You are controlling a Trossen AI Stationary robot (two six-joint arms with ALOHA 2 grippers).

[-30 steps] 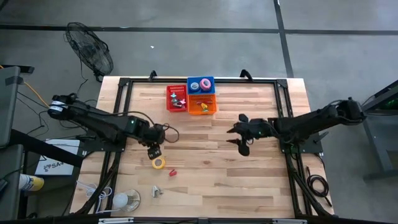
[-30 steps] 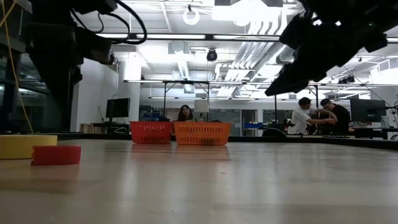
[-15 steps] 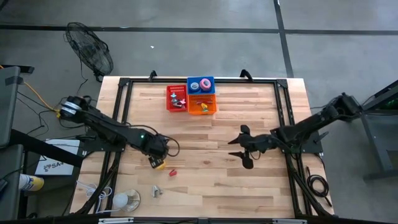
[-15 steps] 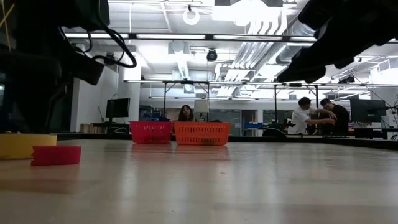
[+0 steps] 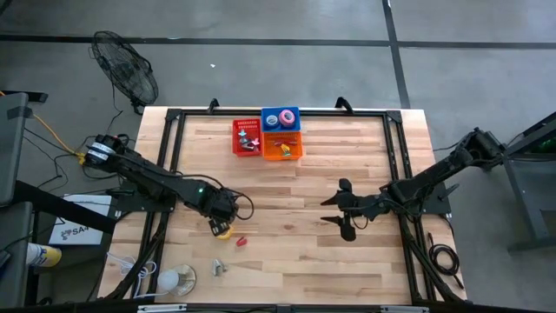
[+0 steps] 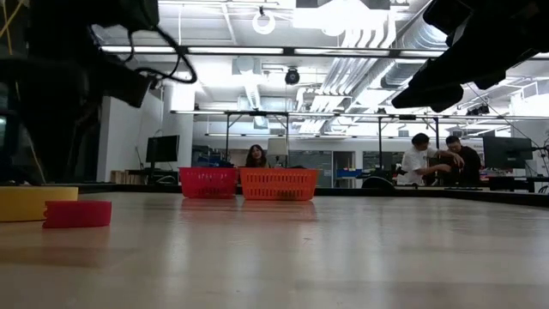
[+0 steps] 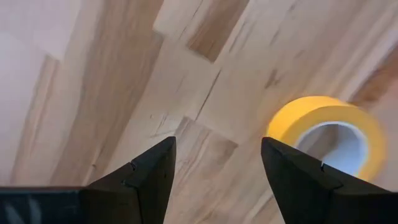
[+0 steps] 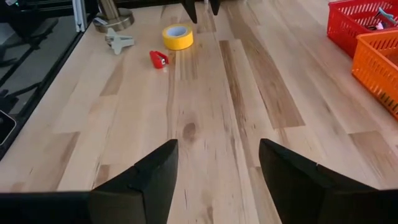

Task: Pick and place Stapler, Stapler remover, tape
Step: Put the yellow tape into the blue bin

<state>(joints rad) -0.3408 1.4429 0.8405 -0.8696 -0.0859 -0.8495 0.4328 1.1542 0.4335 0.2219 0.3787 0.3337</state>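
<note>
A yellow tape roll lies flat on the wooden table, left of centre; the left wrist view shows it as a tape roll. My left gripper hangs open just above the table, pointing down. The roll lies just outside one of its fingers, and bare wood shows between them. Close by lie a small red piece and, nearer the front edge, a silvery piece. My right gripper hovers open over the right half, holding nothing.
At the far middle stand a red basket, an orange basket and a blue bin holding tape rolls. A round lamp base sits at the near left corner. People sit in the room behind the table.
My left gripper has come down and toward the near edge, ending beside the yellow tape roll. My right gripper has swung toward the near edge over the right half. The tape and the small pieces have stayed put.
</note>
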